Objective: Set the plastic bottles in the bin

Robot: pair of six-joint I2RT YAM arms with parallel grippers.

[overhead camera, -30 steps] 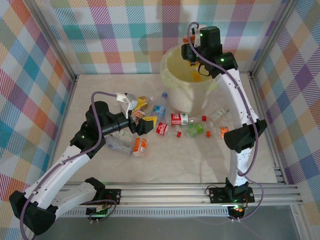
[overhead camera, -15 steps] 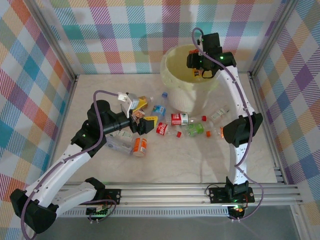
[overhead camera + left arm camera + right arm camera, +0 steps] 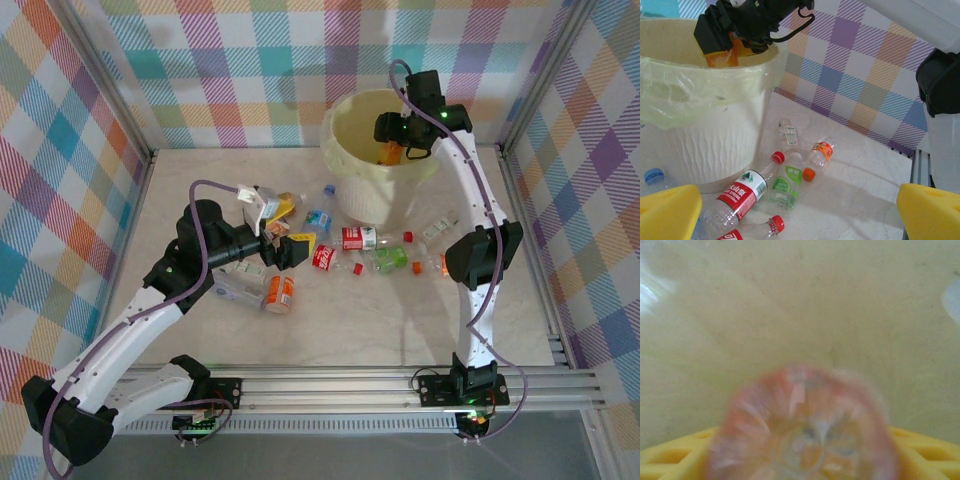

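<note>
while your right gripper (image 3: 392, 150) hangs over the round cream plastic bin (image 3: 335, 125), you can't tell if it grips the orange-labelled clear plastic bottle (image 3: 722, 57); left gripper (image 3: 293, 245) gapes wide, empty.

Your top camera looks down from six o'clock over the whole tabletop (image 3: 200, 190). Your left wrist camera sits at about rim height, facing the bin (image 3: 715, 135) at one o'clock. Your right wrist camera stares closely into that same bin.

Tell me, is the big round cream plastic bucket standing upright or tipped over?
Upright. The big round cream plastic bucket sits on its base on the pale table, with its open mouth facing up.
</note>
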